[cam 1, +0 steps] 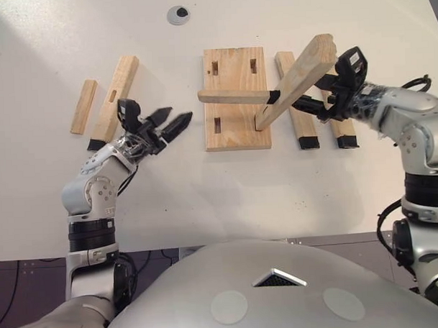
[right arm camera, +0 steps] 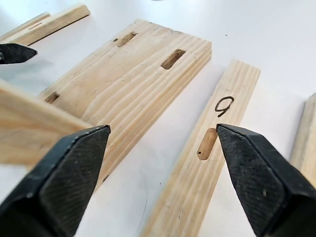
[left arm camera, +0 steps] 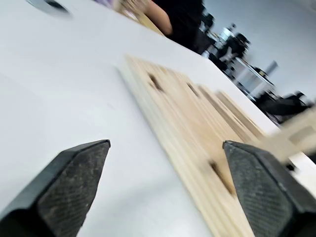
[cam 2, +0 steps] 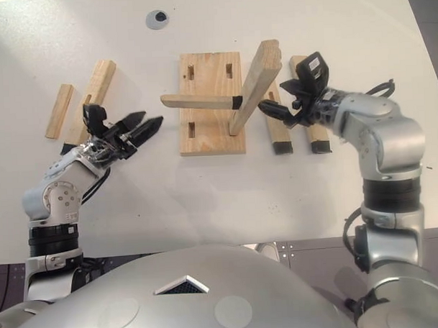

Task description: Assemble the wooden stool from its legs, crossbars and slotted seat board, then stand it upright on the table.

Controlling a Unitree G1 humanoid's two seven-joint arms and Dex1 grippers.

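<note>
At the middle of the white table [cam 1: 220,185] lies the slotted seat board [cam 1: 236,131], flat, with three of its slots showing open. A leg [cam 1: 295,81] stands tilted on it, its lower end planted near the board's near right corner and its upper end leaning away to the robot's right. A crossbar [cam 1: 235,97] juts from the middle of that leg toward the robot's left, hanging level above the board (a black mark shows at the joint). The right gripper [cam 1: 307,105] hangs just to the right of the tilted leg with its fingers spread wide and nothing between them; whether one finger touches the leg cannot be told. Beneath that gripper two more legs lie flat side by side, one just beside the board [cam 1: 305,128] and one farther right [cam 1: 345,134], both with black near ends. Left of the board, the left gripper [cam 1: 181,113] hovers above bare tabletop, fingers apart and empty, pointing toward the board's edge. Farther left lie a slotted leg [cam 1: 116,99] and, beside it, a shorter crossbar [cam 1: 83,106], apart from each other. A round grommet [cam 1: 178,14] sits in the table at the far side.
</note>
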